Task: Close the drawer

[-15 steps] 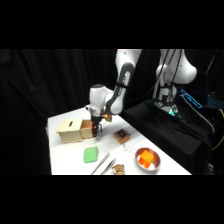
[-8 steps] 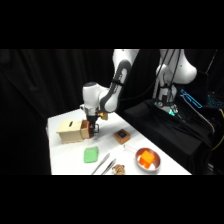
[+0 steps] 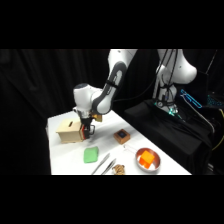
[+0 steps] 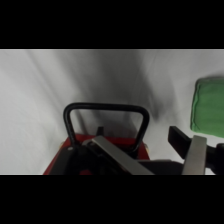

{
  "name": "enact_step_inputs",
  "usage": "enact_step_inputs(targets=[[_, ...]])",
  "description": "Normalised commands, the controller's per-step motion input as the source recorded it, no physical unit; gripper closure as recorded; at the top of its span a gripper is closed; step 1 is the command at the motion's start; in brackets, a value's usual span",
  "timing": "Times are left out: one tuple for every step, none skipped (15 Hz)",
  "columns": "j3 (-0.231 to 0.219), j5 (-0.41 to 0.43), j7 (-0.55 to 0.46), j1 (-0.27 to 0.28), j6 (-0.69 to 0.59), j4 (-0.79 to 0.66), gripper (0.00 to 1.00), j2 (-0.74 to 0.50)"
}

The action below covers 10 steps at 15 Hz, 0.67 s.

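The pale tan wooden box [image 3: 69, 131] stands at the table's left. Its orange-brown drawer [image 3: 83, 132] sticks out a little on the right side. My gripper [image 3: 88, 131] is low against the drawer front. In the wrist view the dark loop handle [image 4: 106, 108] rises over the red-brown drawer front [image 4: 131, 146]. My gripper [image 4: 137, 139] is open there. One finger [image 4: 114, 156] lies across the drawer front below the handle, and the other finger [image 4: 194, 155] is off to the right of the drawer.
A green pad [image 3: 91, 155] [image 4: 210, 107] lies just in front of the box. Metal tongs [image 3: 104, 165] and a tan scrap [image 3: 119, 170] are near the front edge. A brown cube [image 3: 121, 136] and a bowl [image 3: 148, 159] holding something orange stand to the right.
My gripper has moved left towards the box, staying against the drawer front. The drawer sticks out less than it did a second ago.
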Motion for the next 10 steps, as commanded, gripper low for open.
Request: enact_step_inputs(targets=[[-0.031,-0.125,0.05,0.021,-0.25,0.47,0.0,0.18],[-0.026,-0.12,0.04,0.013,-0.24,0.45,0.0,0.16],[-0.03,-0.123,0.05,0.014,-0.23,0.42,0.0,0.14],[-0.024,-0.119,0.04,0.005,-0.21,0.4,0.0,0.13],[-0.017,-0.114,0.03,-0.006,-0.21,0.38,0.0,0.12],[-0.013,-0.11,0.02,-0.013,-0.19,0.36,0.0,0.12],[0.003,-0.096,0.01,-0.025,-0.2,0.3,0.0,0.07],[0.003,-0.1,0.0,-0.018,-0.17,0.21,0.0,0.01],[0.012,-0.094,-0.01,-0.017,-0.14,0.12,0.0,-0.06],[0.018,-0.09,-0.02,-0.012,-0.14,0.02,0.0,-0.15]])
